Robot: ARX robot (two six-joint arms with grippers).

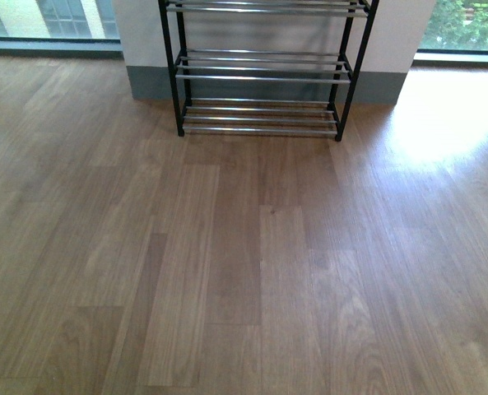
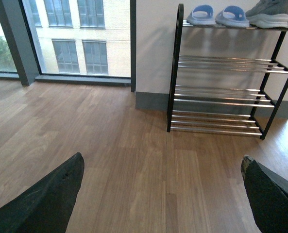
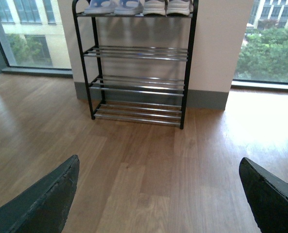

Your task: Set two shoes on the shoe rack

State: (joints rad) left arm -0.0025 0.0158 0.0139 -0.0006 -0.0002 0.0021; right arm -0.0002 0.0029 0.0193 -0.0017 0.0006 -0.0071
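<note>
Shoe rack (image 1: pixel 260 78), black-framed with chrome-bar tiers, against the wall on the wood floor (image 1: pixel 244 271). On its top tier: grey sneakers (image 3: pixel 167 7) with white soles, just beside pale blue slippers (image 3: pixel 113 6). Left gripper (image 2: pixel 163 194) and right gripper (image 3: pixel 158 194), well apart from the rack, spread wide, holding nothing.

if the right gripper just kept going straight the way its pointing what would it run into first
Nothing close by. The right gripper is open and empty, and ahead of it is bare wood floor. Beyond that, the first obstacle looks like the lower bars of the shoe rack, though depth is hard to judge.
</note>
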